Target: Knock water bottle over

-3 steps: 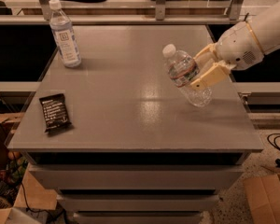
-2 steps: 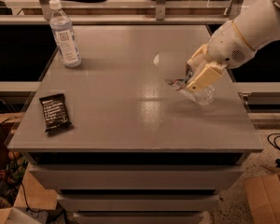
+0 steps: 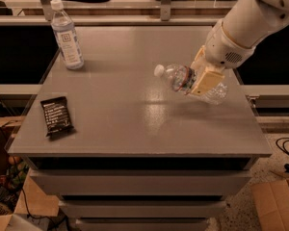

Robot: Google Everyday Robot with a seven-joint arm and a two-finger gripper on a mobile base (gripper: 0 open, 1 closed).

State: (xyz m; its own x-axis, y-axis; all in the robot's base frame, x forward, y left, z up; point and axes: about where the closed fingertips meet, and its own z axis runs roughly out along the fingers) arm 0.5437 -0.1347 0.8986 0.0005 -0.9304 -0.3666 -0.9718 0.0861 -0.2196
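Note:
The water bottle (image 3: pixel 175 76), clear and ribbed with a white cap and a red-and-dark label band, is tipped far over on the right part of the grey table (image 3: pixel 135 124). Its cap points left and its base is at the right. My gripper (image 3: pixel 203 79) is against the bottle's middle and base end, coming in from the upper right on the white arm. It covers part of the bottle's body.
A taller smooth bottle (image 3: pixel 67 36) with a pale label stands upright at the table's far left corner. A black snack packet (image 3: pixel 57 115) lies flat near the front left. A cardboard box (image 3: pixel 275 203) sits on the floor at the lower right.
The water bottle has gone from slightly tilted to nearly lying down, cap swinging down to the left. My gripper has turned with it, nearly in place.

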